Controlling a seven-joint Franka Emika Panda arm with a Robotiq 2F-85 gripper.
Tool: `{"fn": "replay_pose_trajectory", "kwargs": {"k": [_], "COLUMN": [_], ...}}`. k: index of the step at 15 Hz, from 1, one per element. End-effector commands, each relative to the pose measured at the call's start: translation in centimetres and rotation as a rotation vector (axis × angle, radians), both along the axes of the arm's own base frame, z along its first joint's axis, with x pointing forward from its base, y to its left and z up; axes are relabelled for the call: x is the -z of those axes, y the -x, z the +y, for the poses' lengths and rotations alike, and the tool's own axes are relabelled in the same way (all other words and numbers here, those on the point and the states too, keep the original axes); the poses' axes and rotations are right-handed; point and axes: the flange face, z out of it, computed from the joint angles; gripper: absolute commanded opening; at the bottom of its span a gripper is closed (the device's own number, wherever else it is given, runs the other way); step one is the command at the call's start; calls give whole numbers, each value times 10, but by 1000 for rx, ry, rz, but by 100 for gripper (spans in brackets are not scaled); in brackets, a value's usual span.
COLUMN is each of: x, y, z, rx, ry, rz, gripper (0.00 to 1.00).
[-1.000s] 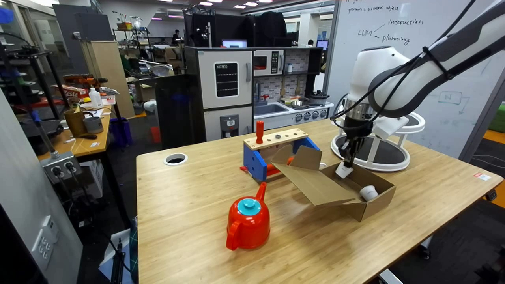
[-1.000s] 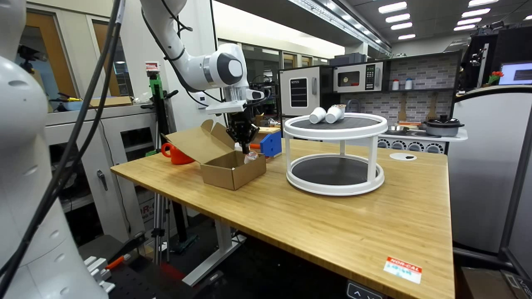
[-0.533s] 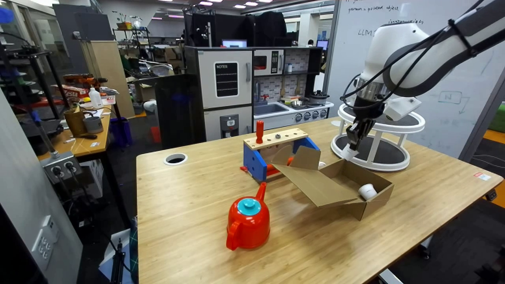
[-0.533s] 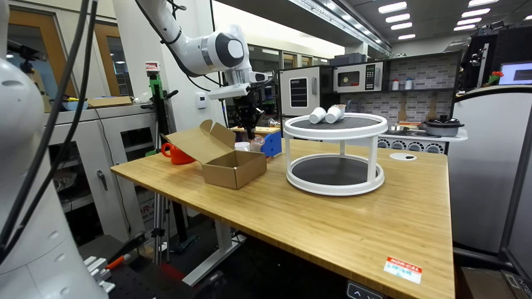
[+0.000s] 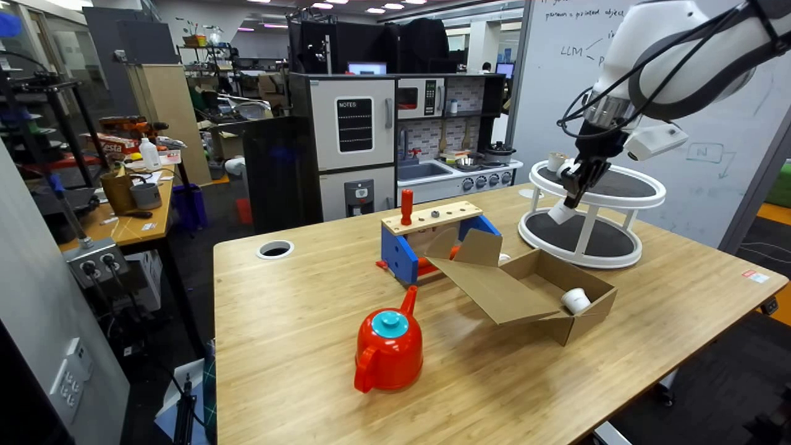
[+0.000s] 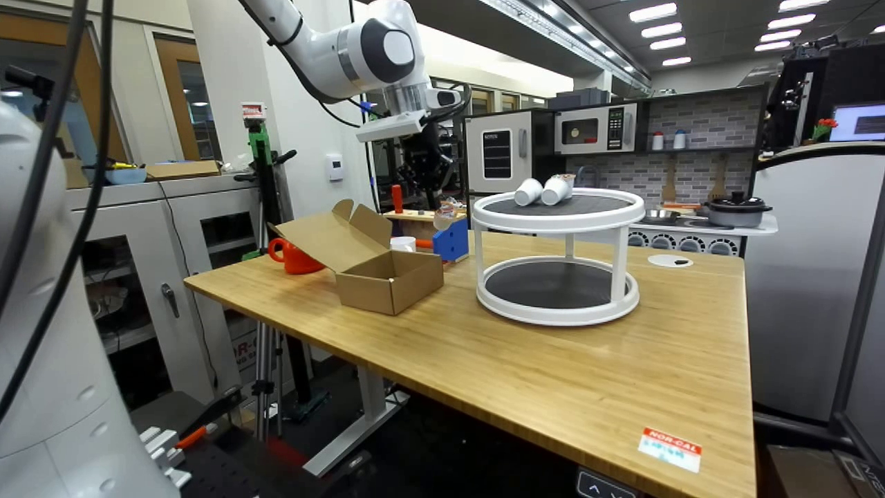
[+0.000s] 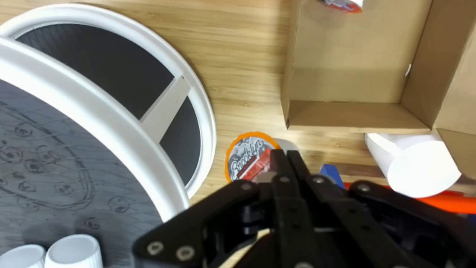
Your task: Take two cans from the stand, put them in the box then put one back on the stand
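Observation:
My gripper (image 5: 572, 201) is shut on a small whitish can (image 5: 561, 212) and holds it tilted in the air beyond the box. In the wrist view the can's orange-rimmed lid (image 7: 243, 158) faces the camera, beside the nearly touching fingertips. The open cardboard box (image 5: 587, 318) has another can (image 5: 576, 300) lying in it; the box wall hides that can in an exterior view (image 6: 366, 294). The white two-tier stand (image 6: 560, 223) has cans lying on its upper shelf (image 6: 529, 192), (image 6: 556, 189). The held can (image 6: 444, 216) is apart from the stand's rim.
A blue-and-orange toy frame (image 5: 400, 253) stands beside the box. A white cup-like piece (image 7: 416, 167) sits between them. A red teapot (image 5: 389, 358) stands on the table. The box's flap (image 5: 488, 287) sticks out towards the teapot.
My gripper has lifted the held can up out of the box and moved it beyond the box, towards the stand's side. The other can stays in the box.

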Motion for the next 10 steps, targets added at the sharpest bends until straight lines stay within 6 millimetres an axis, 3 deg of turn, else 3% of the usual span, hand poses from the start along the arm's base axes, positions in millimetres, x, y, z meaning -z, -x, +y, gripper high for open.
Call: {"fn": "replay_pose_trajectory", "kwargs": {"k": [1, 4, 6, 10], "x": [-36, -72, -87, -91], "y": [12, 18, 17, 10], "z": [2, 7, -1, -36], "rx": [-44, -79, -60, 41], "ry": [-75, -125, -124, -66], "rz": [-56, -139, -189, -251], "gripper": [1, 1, 1, 1]}}
